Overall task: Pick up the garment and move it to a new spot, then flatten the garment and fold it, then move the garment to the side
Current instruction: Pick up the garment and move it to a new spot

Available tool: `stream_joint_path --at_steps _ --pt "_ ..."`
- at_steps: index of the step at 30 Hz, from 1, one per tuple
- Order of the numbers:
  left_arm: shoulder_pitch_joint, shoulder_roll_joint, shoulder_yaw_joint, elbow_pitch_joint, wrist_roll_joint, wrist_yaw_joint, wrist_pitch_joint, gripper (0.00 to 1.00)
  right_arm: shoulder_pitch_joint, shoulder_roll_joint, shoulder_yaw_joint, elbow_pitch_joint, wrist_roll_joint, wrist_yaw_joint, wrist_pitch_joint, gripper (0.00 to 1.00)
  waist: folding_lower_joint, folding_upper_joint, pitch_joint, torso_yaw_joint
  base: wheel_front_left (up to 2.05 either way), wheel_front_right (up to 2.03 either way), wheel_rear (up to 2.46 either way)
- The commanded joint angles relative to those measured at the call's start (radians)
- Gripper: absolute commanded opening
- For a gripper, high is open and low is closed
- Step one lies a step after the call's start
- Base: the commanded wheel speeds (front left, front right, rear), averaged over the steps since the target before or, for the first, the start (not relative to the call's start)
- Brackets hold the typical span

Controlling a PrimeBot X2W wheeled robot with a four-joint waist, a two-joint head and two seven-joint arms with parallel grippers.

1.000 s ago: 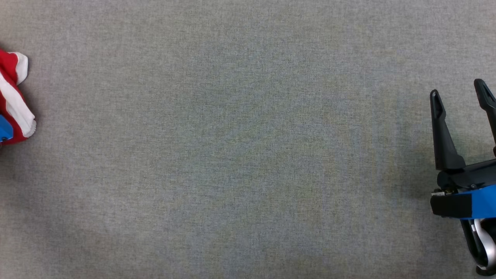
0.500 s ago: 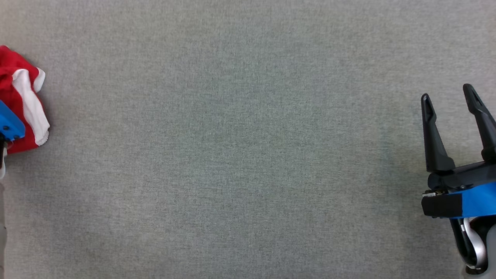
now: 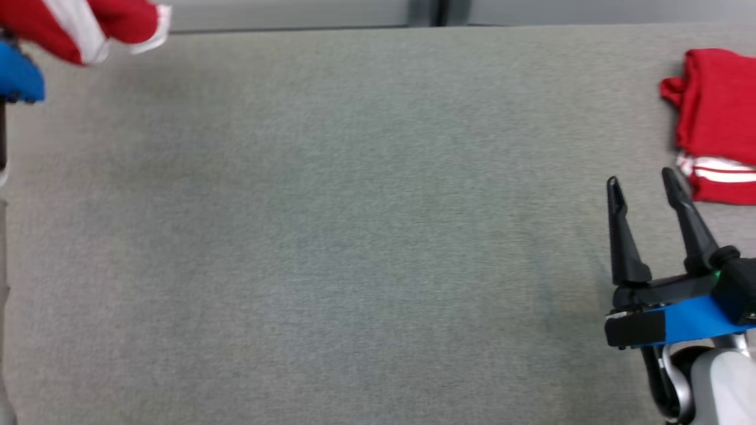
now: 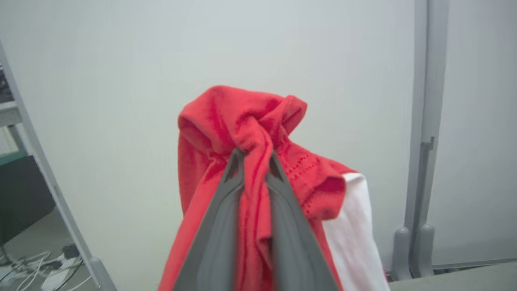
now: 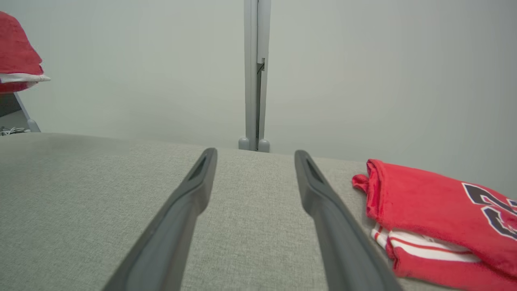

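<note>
One red-and-white fabric garment (image 4: 246, 121) is bunched in the left pincer (image 4: 253, 155), whose two dark fingers (image 4: 214, 242) are clamped on a twisted fold of the red cloth. The rest drapes down both sides of them, with a white panel hanging at the right of the left wrist view. In the head view that garment (image 3: 88, 20) shows at the top left corner, over the far left edge of the grey fabric-covered worktop (image 3: 354, 236), with the pincer's blue housing (image 3: 20, 79) just beneath it. The right pincer (image 3: 640, 176) sits at the lower right above the worktop, its fingers spread apart with nothing between them. Just beyond and to the right of its tips a folded red jersey with thin white stripes (image 3: 714, 112) lies flat on the worktop, well apart from the held garment. Behind the worktop stands a pale grey wall (image 5: 121, 60) with a grey upright post (image 5: 254, 72).
</note>
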Motion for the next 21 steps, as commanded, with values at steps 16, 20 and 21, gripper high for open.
stream_joint_path --at_steps 16,20,21 --pt "0.064 -0.095 -0.234 -0.452 -0.045 -0.001 0.157 0.00 -0.022 0.049 0.111 0.156 0.071 0.000 -0.100 1.00 0.0001 -0.0001 -0.095 -0.277 0.00 0.00 0.00" --pt "0.118 -0.117 -0.268 -0.451 -0.052 -0.001 0.162 0.00 -0.025 0.049 0.118 0.171 0.092 0.000 -0.111 1.00 0.0001 -0.0001 -0.094 -0.292 0.00 0.00 0.00" --pt "0.139 -0.123 -0.280 -0.449 -0.053 -0.001 0.159 0.00 -0.025 0.049 0.119 0.175 0.095 0.000 -0.114 1.00 0.0001 -0.0001 -0.093 -0.293 0.00 0.00 0.00"
